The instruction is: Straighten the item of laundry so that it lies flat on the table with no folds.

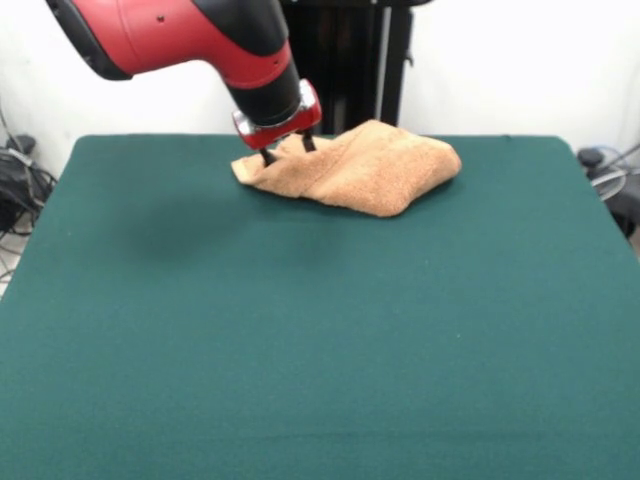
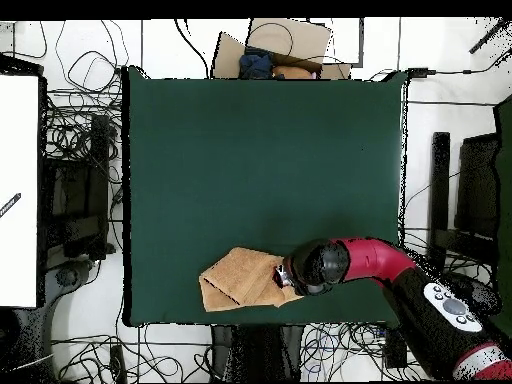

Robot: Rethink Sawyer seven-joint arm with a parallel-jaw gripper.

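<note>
Okay, my gripper (image 1: 285, 150) has its two fingertips fully open, down at the towel's (image 1: 360, 168) 9 o'clock end; no cloth is pinched. Towel sits bunched and folded at the table's (image 1: 300, 340) 12 o'clock edge, front view. Flattening barely started; every fold remains.

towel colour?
Light orange-tan, plain terry; the towel shows best in the front view.

White wall (image 1: 500, 60), cables (image 2: 75, 130) on floor, cardboard box (image 2: 290, 38).
</note>
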